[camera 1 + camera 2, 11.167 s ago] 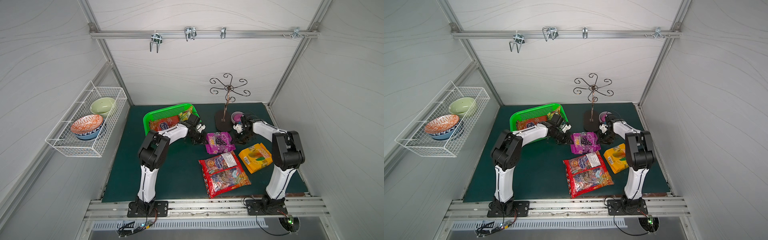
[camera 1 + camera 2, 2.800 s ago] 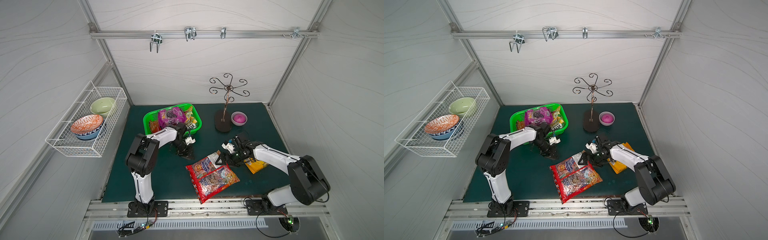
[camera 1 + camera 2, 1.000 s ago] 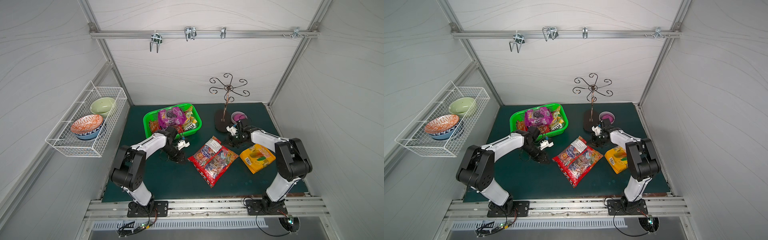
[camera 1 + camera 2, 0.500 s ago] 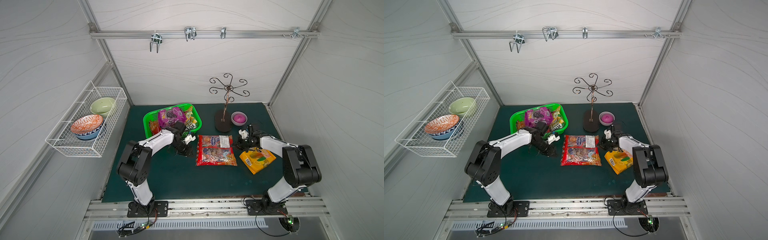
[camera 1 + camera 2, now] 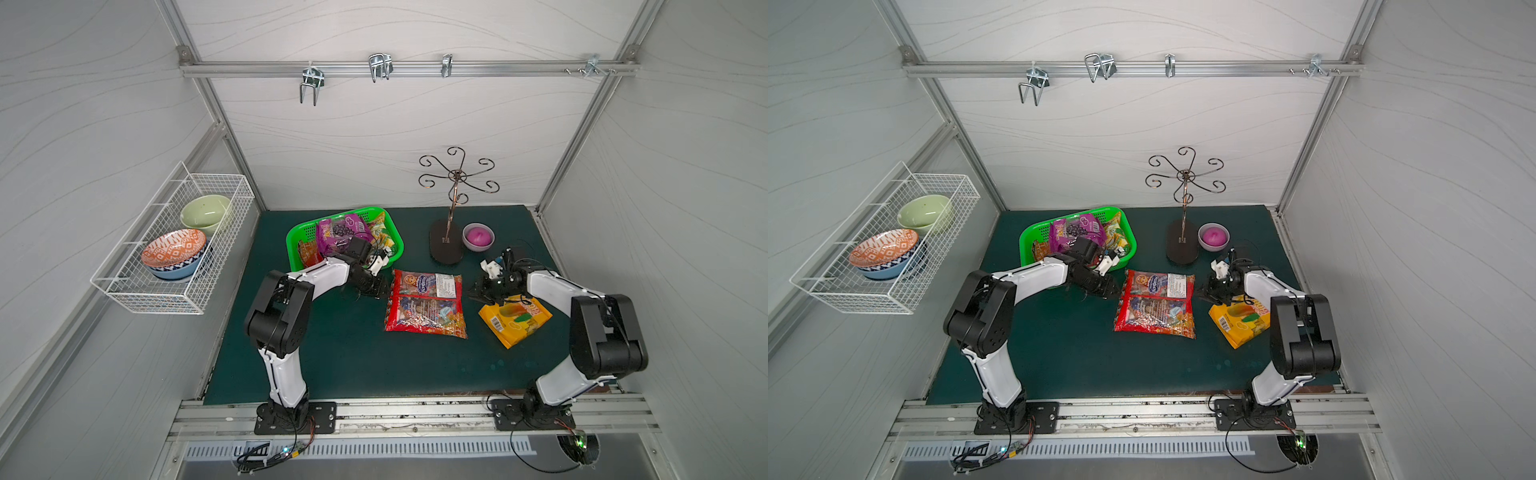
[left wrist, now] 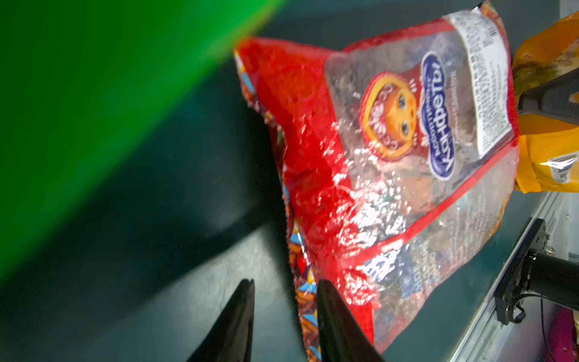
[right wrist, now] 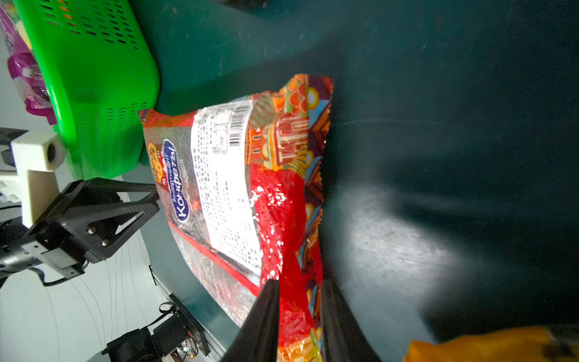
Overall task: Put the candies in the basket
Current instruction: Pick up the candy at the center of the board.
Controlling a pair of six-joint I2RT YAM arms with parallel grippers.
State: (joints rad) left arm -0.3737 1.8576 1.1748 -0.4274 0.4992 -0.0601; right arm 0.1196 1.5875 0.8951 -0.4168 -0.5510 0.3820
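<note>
Container status: the basket [image 5: 300, 232] is standing near the table's far edge, toward the far-left corner. It is holding the purple bag [image 5: 338, 230], the small orange bag [image 5: 307, 251] and the small green bag [image 5: 380, 230].

The large red bag [image 5: 426, 284] is lying flat at the table's centre. The yellow-orange bag [image 5: 515, 320] is lying flat toward the right edge.

The left arm is reaching low past the basket's near-right corner. The left gripper [image 6: 283, 301] is pointing at the red bag's left end. Its jaws are standing slightly parted and holding nothing. Bare table is showing in the gap, and the bag edge is lying just beside one finger.

The right arm is folding its elbow high near the right edge, with its forearm running toward the centre. The right gripper [image 7: 299, 301] is lying low at the red bag's right end. Its jaws are standing slightly parted with red wrapper between them, not pinched.
</note>
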